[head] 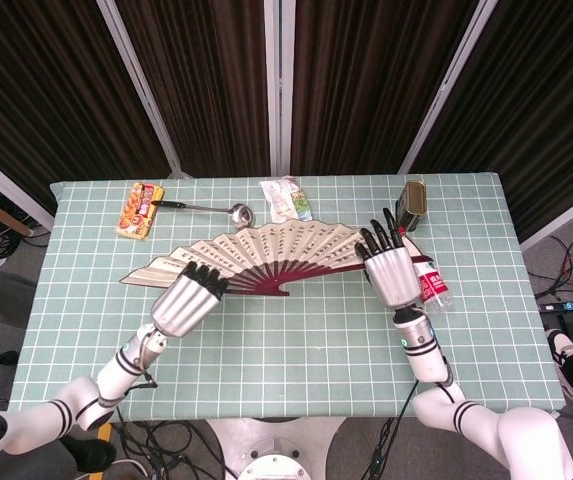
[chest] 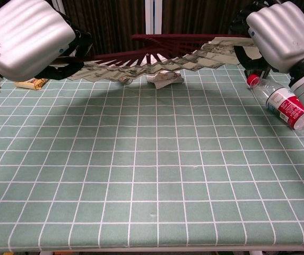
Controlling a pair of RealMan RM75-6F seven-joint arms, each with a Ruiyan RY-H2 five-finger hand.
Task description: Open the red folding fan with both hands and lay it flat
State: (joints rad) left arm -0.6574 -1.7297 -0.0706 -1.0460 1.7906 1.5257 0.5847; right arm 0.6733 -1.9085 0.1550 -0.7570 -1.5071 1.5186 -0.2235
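Note:
The red folding fan (head: 266, 255) is spread wide, its beige painted leaf up and dark red ribs meeting near the front. It hangs roughly level above the green checked table (head: 296, 340). My left hand (head: 188, 300) grips the fan's left part from the near side, fingers curled over the leaf. At the fan's right end my right hand (head: 388, 272) holds the outer rib. The chest view shows the fan (chest: 157, 56) edge-on, clear of the cloth, between the left hand (chest: 27, 40) and the right hand (chest: 279, 34).
Along the far edge lie a snack box (head: 140, 208), a metal ladle (head: 211, 209), a crumpled snack packet (head: 286, 198) and a dark can (head: 412, 200). A plastic bottle (head: 431, 285) lies just right of my right hand.

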